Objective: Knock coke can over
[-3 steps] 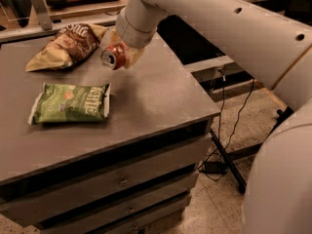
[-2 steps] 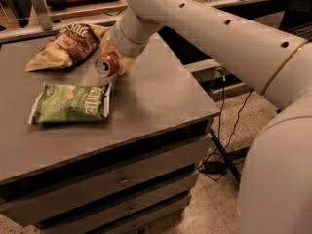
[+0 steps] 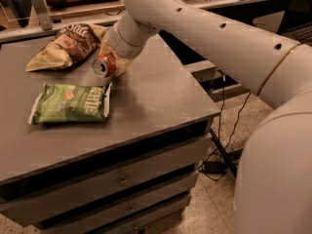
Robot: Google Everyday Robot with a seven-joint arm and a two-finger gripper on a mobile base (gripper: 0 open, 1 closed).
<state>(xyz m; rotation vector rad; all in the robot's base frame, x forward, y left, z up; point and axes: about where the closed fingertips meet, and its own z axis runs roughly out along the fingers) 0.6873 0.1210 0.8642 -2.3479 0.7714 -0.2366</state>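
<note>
The coke can (image 3: 103, 66) is red with a silver top. It lies tipped on its side at the back of the grey table (image 3: 161, 96), its top facing the front left. My gripper (image 3: 117, 56) is right behind the can and against it, at the end of my white arm (image 3: 204, 28), which reaches in from the right. The can hides the gripper's tip. The can sits between the two chip bags.
A green chip bag (image 3: 70, 103) lies flat just in front of the can. A brown-and-yellow chip bag (image 3: 66, 45) lies behind and left of it. The table has drawers (image 3: 122, 179) below. Cables (image 3: 222, 140) run on the floor to the right.
My gripper and the can have moved left and down towards the table top. The can's silver top now faces more towards the front. The chip bags have not moved.
</note>
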